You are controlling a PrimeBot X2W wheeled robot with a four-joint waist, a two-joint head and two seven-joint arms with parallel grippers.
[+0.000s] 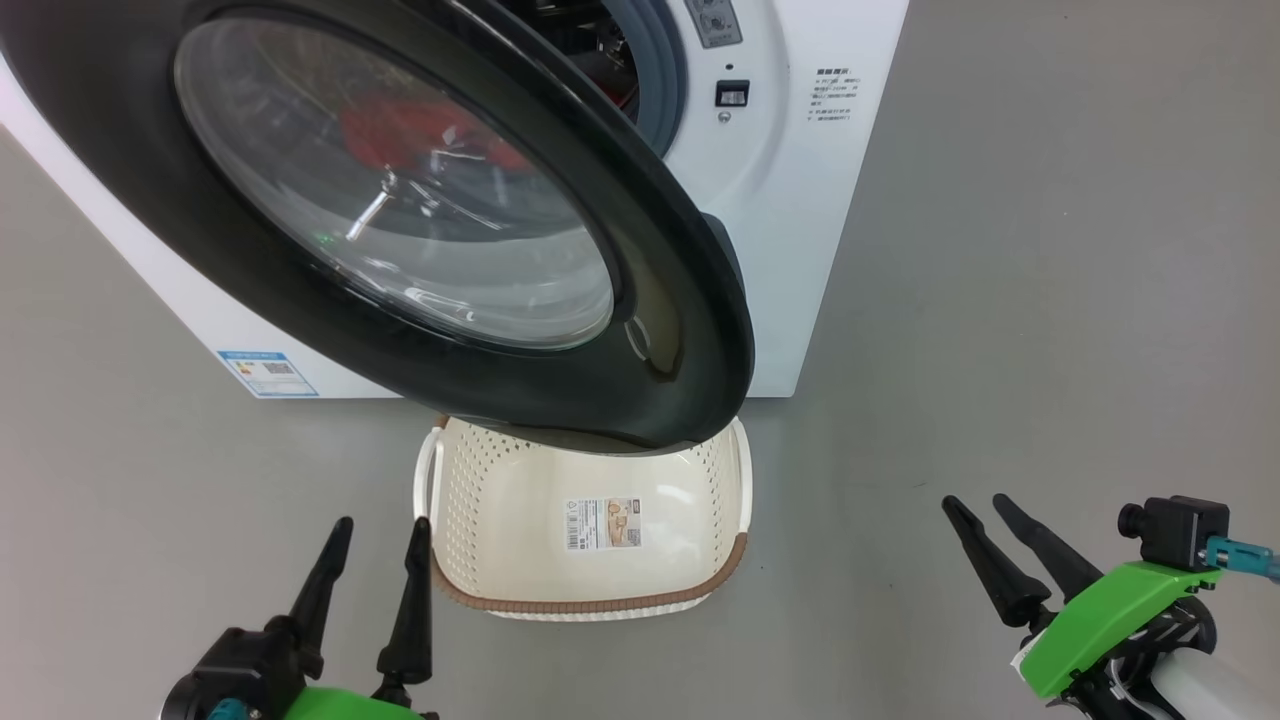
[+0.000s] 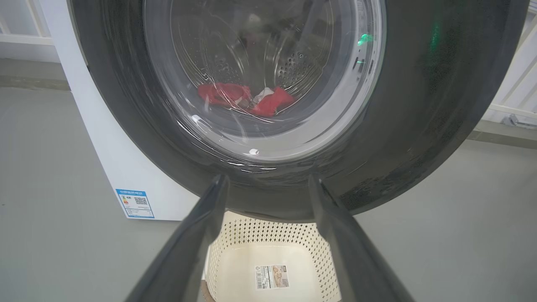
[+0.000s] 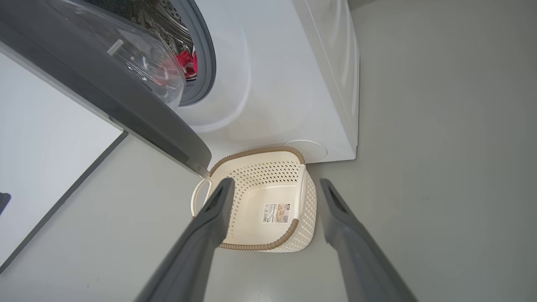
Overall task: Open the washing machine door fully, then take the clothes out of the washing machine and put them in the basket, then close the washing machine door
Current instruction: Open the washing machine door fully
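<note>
The washing machine door (image 1: pixel 690 330) stands partly open, its black rim hanging over the basket (image 1: pixel 480 480). Red clothes (image 2: pixel 268 100) lie in the drum, seen through the door glass, and show as a red patch (image 3: pixel 186 63) past the door's edge. The white washing machine (image 1: pixel 790 200) fills the background. The cream basket (image 3: pixel 251 197) sits on the floor in front of it, holding nothing but its paper label. My left gripper (image 1: pixel 380 535) is open at the lower left, just left of the basket. My right gripper (image 1: pixel 975 508) is open at the lower right, well clear of the basket.
Grey floor (image 1: pixel 1050 350) stretches to the right of the machine. A blue label (image 1: pixel 268 373) marks the machine's lower front. A white panel (image 3: pixel 46 167) stands left of the door in the right wrist view.
</note>
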